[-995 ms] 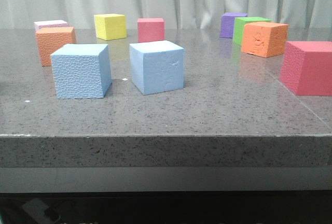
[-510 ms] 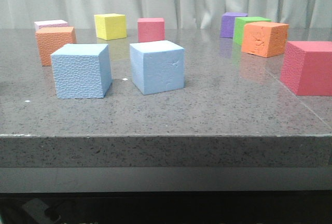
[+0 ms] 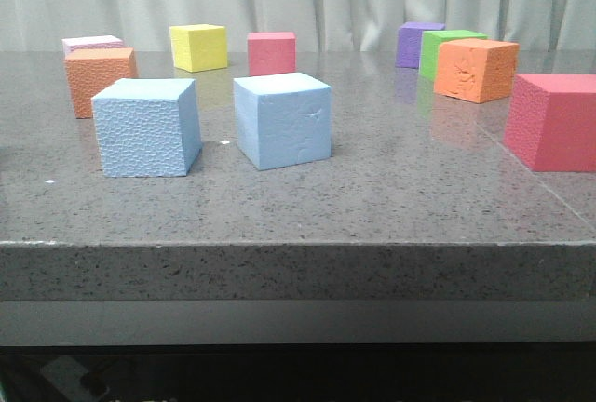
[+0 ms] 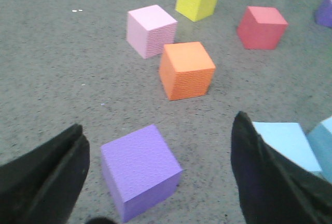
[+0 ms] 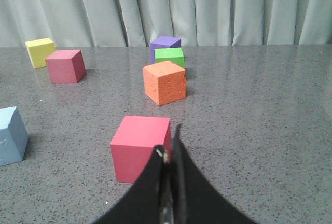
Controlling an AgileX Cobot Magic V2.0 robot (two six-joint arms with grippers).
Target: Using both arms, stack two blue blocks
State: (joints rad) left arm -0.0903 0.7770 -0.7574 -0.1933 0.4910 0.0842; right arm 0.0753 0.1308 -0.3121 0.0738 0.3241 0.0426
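Two light blue blocks stand side by side near the table's front: the pebbly one [image 3: 146, 127] on the left, the smoother one [image 3: 282, 120] just right of it, a small gap between them. No arm shows in the front view. My left gripper [image 4: 158, 122] is open above the table, and a purple cube [image 4: 139, 169] lies between its fingers, touching neither. A blue block [image 4: 290, 143] shows past its right finger [image 4: 259, 172], a second blue block [image 4: 324, 141] at the frame edge. My right gripper [image 5: 168, 143] is shut and empty, just short of a red cube [image 5: 140, 146]. The smoother blue block [image 5: 10, 136] lies far off to its side.
Other foam cubes are scattered about: orange [image 3: 99, 78], pale pink [image 3: 91, 45], yellow [image 3: 198, 46] and red [image 3: 271, 53] at the back left; purple [image 3: 416, 44], green [image 3: 447, 51] and orange [image 3: 475, 70] at the back right. A large red cube [image 3: 552, 121] sits at the right edge.
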